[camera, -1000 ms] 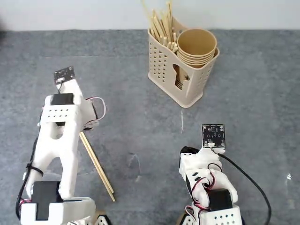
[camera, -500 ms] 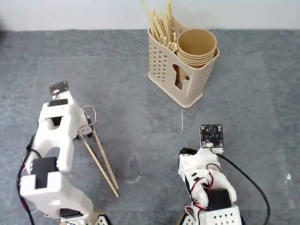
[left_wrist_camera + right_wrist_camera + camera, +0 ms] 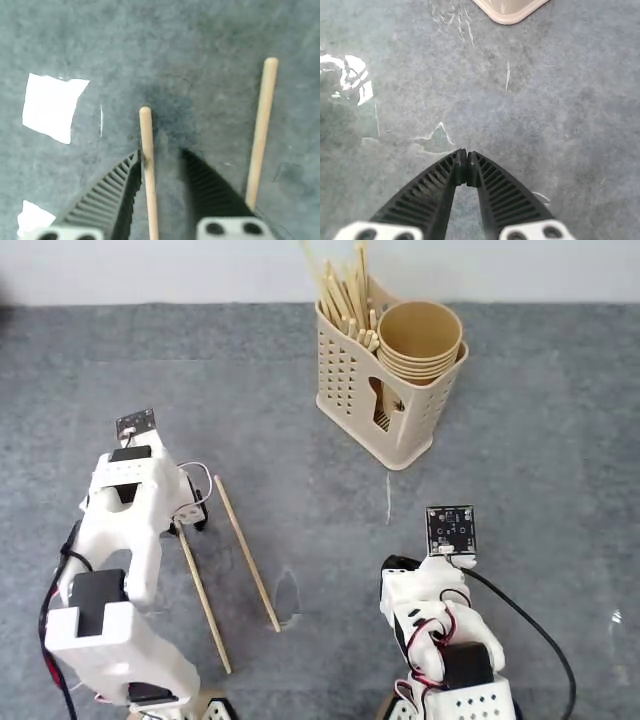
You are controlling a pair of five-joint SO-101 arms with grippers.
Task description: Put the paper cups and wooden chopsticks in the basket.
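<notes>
Tool (image 3: 160, 155) astride chopstick (image 3: 146, 140); cups (image 3: 421, 338) in basket (image 3: 348, 382)

Looking down past the right hand (image 3: 466, 169), its two black ribbed fingers (image 3: 432, 195) meeting at the tips above the grey tabletop (image 3: 580, 105). Catching a rounded beige corner of the basket (image 3: 509, 10) far ahead, well apart from the hand. Picking out a pale scuff (image 3: 437, 137) just beyond the fingertips, a thin light streak (image 3: 507, 77) between scuff and basket, and a bright glare patch (image 3: 350, 75) off to one side.
</notes>
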